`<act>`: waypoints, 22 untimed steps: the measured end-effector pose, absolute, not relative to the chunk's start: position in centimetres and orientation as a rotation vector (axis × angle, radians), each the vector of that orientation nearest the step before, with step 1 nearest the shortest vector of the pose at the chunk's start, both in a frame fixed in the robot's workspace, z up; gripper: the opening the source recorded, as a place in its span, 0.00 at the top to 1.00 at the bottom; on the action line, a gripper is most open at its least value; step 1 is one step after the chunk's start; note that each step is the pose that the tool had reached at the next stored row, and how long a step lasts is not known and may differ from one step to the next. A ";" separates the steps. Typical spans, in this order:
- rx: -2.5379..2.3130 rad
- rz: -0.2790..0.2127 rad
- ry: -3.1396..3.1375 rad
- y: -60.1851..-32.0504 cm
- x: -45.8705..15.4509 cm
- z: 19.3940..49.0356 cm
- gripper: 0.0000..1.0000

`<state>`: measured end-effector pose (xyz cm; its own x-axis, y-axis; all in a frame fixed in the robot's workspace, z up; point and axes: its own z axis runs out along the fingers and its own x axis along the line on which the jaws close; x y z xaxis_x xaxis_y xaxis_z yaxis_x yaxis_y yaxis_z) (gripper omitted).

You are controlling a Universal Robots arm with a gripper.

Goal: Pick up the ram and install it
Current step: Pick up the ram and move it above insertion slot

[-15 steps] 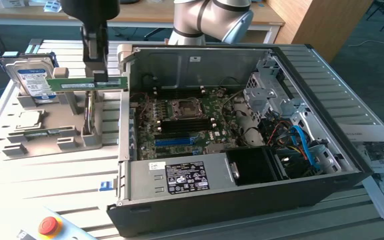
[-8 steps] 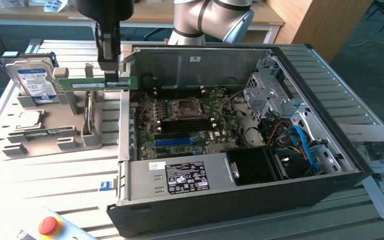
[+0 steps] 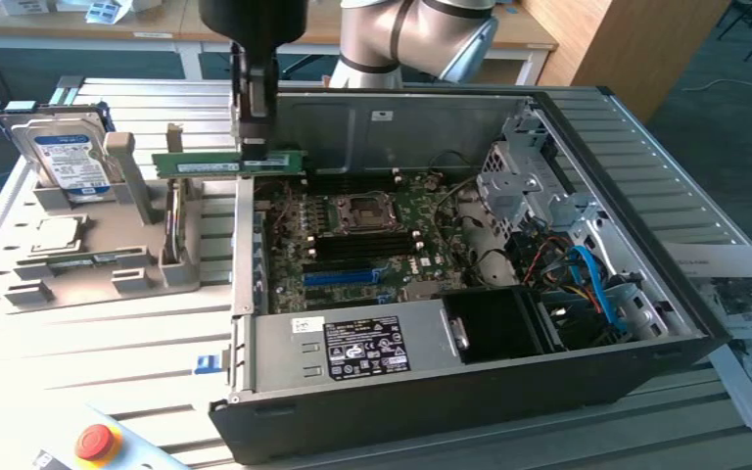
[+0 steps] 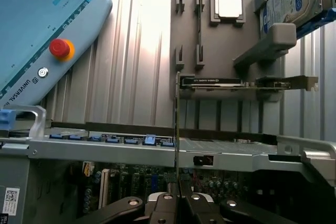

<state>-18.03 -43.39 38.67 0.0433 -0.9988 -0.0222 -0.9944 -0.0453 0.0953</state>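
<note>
Ram clamped in closed gripper, held level in air over side wall of computer case, above motherboard. Step judged: pick-up done, transfer in hand, install not yet done. Seating judged to require ram squared over free memory slot, then pressed straight down.

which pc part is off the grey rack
The green ram stick, gripped in the jaws; the hard drive, processor and graphics card sit in the rack.
</note>
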 end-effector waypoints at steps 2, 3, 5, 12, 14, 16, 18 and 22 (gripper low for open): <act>2.229 -0.129 -2.132 -43.4 -17.3 38.7 0.88; 2.228 -0.130 -2.131 -43.4 -17.0 38.7 0.88; 2.227 -0.132 -2.130 -43.5 -16.2 38.7 0.88; 2.224 -0.139 -2.127 -43.5 -13.8 38.7 0.88; 2.222 -0.141 -2.126 -43.6 -13.1 38.7 0.88; 2.221 -0.143 -2.125 -43.6 -12.4 38.7 0.88; 2.220 -0.145 -2.124 -43.6 -11.7 38.7 0.88; 2.219 -0.149 -2.122 -43.6 -10.4 38.7 0.88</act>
